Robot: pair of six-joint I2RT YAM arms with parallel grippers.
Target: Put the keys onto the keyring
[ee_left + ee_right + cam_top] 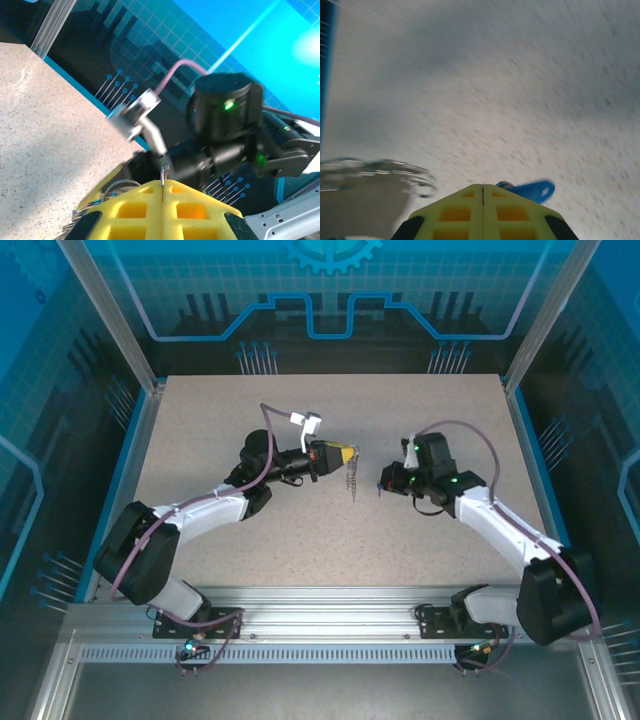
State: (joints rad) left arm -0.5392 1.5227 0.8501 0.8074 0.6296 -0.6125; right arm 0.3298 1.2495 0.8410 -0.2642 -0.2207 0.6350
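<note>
The job looks about half done. The left claw point(345, 454) is squeezed shut on the keyring point(163, 174) and holds it up over the middle of the table point(300, 570). The little silver chain point(352, 480) hangs down from that claw. In the left wrist view, a thin bit of metal pokes up from the crack between the yellow fingers point(135, 202). (I cannot see the blue-green loop itself, so I cannot say how it sits.)

The right claw point(384, 481) is squeezed shut too, and it holds the key point(532, 190). In the right wrist view the bright blue head sticks out just past the yellow tips. The silver blade is hidden. The chain shows there as a blurry silver shape low on the left.

From above, the two claws point at each other, near but with a gap between them.

So picking up both things looks done. I think the hard part is left. The key is not on the ring yet, as far as I can see. It has to be brought over and slid onto that thin ring, and both things are tiny.
</note>
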